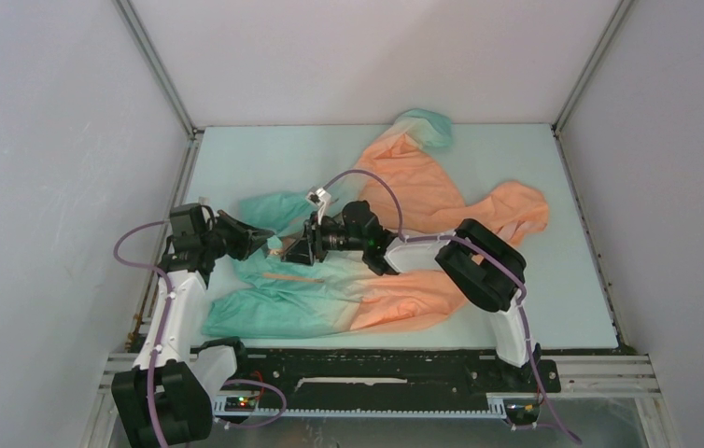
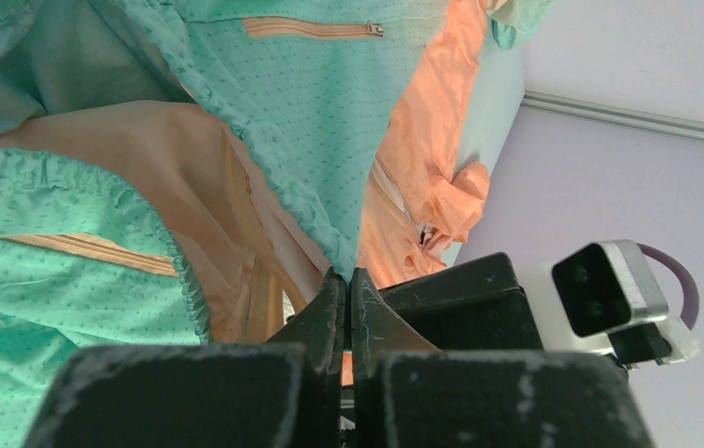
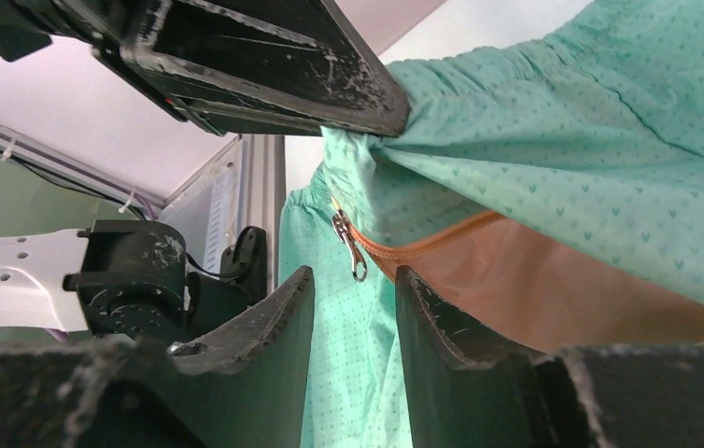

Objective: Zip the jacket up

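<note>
With the left end effector [image 2: 349, 280] pinching the jacket [image 1: 423, 187] by its hem, the zipper pull [image 3: 350, 245] hangs just ahead of the nearer right end effector [image 3: 356, 280], part-spread and empty.

The jacket [image 1: 404, 187] lies across the table [image 1: 236, 159] — hem [image 1: 269, 207] toward the left edge, one sleeve [image 1: 414, 140] reaching the far edge. At the hem, the left gripper [image 1: 262, 241] sits just left of the right gripper [image 1: 292, 252].
</note>
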